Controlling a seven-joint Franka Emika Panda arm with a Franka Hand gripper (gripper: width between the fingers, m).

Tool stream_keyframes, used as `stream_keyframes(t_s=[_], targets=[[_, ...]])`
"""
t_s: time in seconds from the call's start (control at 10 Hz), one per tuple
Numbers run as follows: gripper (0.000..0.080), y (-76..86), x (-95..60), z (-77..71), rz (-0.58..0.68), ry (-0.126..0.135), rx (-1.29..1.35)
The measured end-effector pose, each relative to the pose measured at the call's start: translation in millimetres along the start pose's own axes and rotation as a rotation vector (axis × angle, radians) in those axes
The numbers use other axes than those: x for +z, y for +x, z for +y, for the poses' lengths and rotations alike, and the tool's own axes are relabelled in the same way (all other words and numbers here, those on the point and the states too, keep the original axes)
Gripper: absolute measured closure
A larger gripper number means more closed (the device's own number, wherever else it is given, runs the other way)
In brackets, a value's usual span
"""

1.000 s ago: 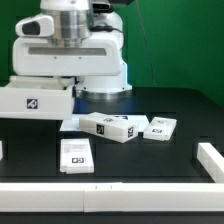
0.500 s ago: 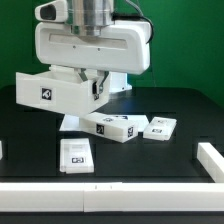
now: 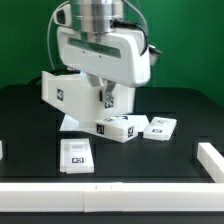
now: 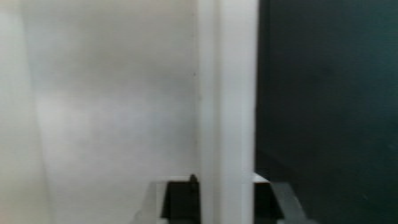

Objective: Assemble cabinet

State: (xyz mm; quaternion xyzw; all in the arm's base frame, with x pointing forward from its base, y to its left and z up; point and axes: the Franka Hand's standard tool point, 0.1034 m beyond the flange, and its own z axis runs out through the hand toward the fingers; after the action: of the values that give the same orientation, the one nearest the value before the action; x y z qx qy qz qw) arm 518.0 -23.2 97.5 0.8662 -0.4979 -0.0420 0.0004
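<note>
One cabinet frame hangs tilted in the closed pincer, its lower edge near the blocks.

Place: robotics lab test bench.
Backdrop: plain green screen across the upper frame.
Surface: black tabletop, white rails along the bottom edge.
Machine: robot arm, upper centre.
Markers: black-and-white square tags on the box frame and small white blocks.

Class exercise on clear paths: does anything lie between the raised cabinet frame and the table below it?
Probably yes. The gripper holds the cabinet frame tilted above the table, and a tagged white block seems to lie just under its lower edge. A second block and a third block lie farther off, clear of it.
</note>
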Motion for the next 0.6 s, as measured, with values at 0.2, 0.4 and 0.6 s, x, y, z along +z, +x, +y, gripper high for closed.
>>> stream_keyframes(t_s=[0.2, 0.4, 0.6], targets=[[0.0709, 10.1, -4.5, -52.4, 0.017, 0.047, 0.237], [0.0709, 2.8, -2.5, -64.5, 0.007, 0.062, 0.365], [0.0709, 0.1, -1.4, -66.1, -0.006, 0.066, 0.408]])
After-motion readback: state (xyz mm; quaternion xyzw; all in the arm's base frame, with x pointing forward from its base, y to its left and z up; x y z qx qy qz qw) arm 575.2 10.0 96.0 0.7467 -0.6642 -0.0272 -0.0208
